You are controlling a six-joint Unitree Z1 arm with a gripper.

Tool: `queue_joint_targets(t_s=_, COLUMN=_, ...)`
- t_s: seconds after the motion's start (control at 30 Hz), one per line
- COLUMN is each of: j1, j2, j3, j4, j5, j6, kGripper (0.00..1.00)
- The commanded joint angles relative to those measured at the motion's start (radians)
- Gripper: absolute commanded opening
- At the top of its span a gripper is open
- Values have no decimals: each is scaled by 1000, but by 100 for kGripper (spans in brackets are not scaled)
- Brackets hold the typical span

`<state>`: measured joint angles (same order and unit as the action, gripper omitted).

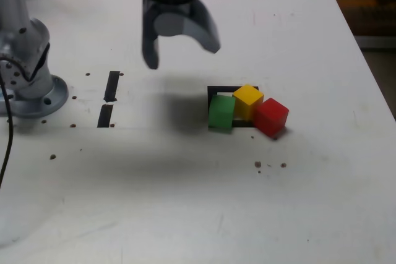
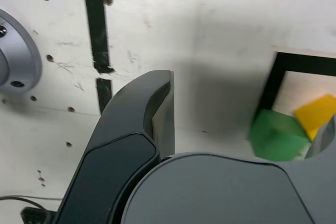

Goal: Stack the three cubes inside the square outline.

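Exterior view, gripper [image 1: 180, 54]: raised over the white tabletop [image 1: 154, 214], on the exterior view's left of the cubes; fingers spread apart, nothing between them.
Green cube [image 1: 221, 113]: over the near left corner of the square tape outline [image 1: 212, 93], as the exterior view shows it.
Yellow cube [image 1: 248, 101]: between the green and red cubes, turned at an angle, over the outline's right part.
Red cube [image 1: 271, 117]: just beside the yellow cube, at the exterior view's right end of the row, seemingly outside the outline.
Stack: none formed; cubes sit side by side.
Step in hand: judged to be the approach to a first cube.
Method: centre above one cube, align the fingers with two opposite free faces, then descend straight.
Clearance: the cubes crowd each other; a finger lowered between them could shove a neighbour.
Base cube: best squared inside the outline before anything is set on it.
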<state>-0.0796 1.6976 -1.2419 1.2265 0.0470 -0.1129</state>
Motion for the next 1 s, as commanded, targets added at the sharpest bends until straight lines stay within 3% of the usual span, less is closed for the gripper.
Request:
queue_joint_targets(t_s=0.0, j1=4, j2=20, j3=-44, j4=28, j5=0, j6=-5, kGripper=99)
queue_joint_targets(t_s=0.27, j1=4, j2=140, j3=-280, j4=155, j5=-6, j6=-7, kGripper=99)
queue_joint_targets(t_s=0.63, j1=4, j2=283, j3=-468, j4=211, j5=-13, j6=10, kGripper=99)
queue_joint_targets(t_s=0.97, j1=-35, j2=421, j3=-715, j4=331, j5=-44, j6=-90, kGripper=98)
